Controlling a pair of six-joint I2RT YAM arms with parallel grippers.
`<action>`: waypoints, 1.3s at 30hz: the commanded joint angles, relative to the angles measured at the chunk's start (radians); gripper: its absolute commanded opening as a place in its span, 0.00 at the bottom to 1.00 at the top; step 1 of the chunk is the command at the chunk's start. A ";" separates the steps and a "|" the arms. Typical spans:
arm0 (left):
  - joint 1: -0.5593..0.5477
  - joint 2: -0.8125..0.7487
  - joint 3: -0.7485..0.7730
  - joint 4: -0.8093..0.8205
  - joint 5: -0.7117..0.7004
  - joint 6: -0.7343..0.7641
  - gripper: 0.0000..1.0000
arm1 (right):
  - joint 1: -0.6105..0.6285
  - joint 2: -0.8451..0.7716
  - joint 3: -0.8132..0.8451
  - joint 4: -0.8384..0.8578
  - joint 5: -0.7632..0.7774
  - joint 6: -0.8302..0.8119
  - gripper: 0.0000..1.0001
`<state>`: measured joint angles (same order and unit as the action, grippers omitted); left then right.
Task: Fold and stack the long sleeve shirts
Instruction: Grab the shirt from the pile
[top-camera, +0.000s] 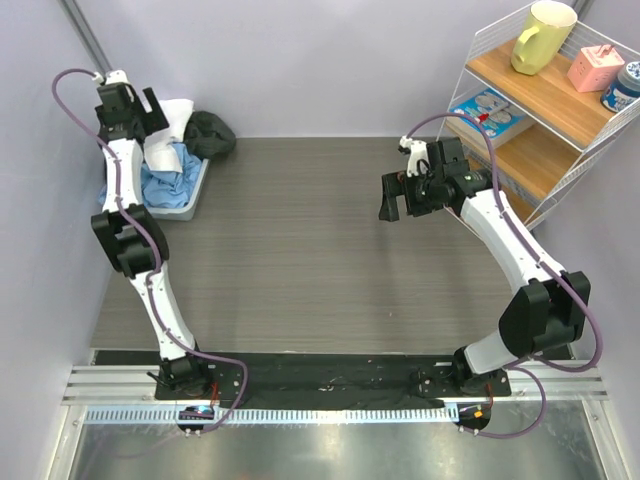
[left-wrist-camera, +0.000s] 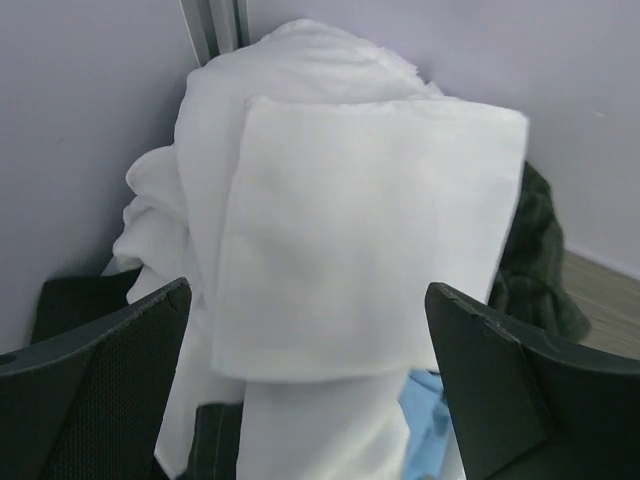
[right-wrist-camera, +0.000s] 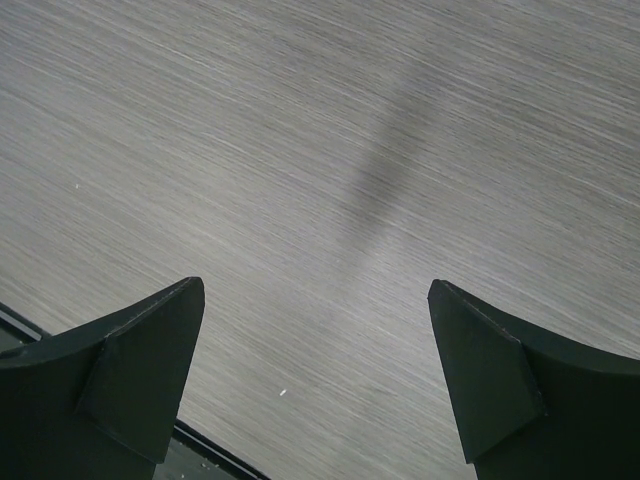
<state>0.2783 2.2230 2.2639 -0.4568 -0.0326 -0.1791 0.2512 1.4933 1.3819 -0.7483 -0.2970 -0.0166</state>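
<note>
A white long sleeve shirt (left-wrist-camera: 360, 220) lies bunched on top of a heap of clothes in a bin at the table's far left corner; it also shows in the top view (top-camera: 178, 118). My left gripper (left-wrist-camera: 308, 290) is open just above this white cloth, one finger on each side, holding nothing; in the top view the left gripper (top-camera: 152, 112) hangs over the bin. A blue garment (top-camera: 168, 182) and a dark garment (top-camera: 212, 134) lie in the same heap. My right gripper (top-camera: 398, 205) is open and empty above the bare table (right-wrist-camera: 320, 150).
The grey bin (top-camera: 192, 203) stands against the left wall. A wire shelf (top-camera: 545, 110) at the far right holds a yellow mug (top-camera: 542, 36), a pink box (top-camera: 596, 68) and other items. Walls close in the left and back sides.
</note>
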 joint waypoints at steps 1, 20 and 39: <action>0.012 0.087 0.059 0.144 -0.032 0.032 1.00 | -0.001 0.019 0.014 0.018 0.024 -0.005 1.00; 0.065 0.109 0.177 0.212 0.235 -0.069 0.00 | -0.001 0.048 0.036 -0.002 0.047 -0.011 1.00; -0.056 -0.074 0.161 0.303 -0.019 -0.034 0.00 | -0.001 0.030 0.014 0.012 -0.005 -0.002 1.00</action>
<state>0.2382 2.2887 2.3207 -0.2962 0.0368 -0.1951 0.2512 1.5707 1.3861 -0.7563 -0.2779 -0.0208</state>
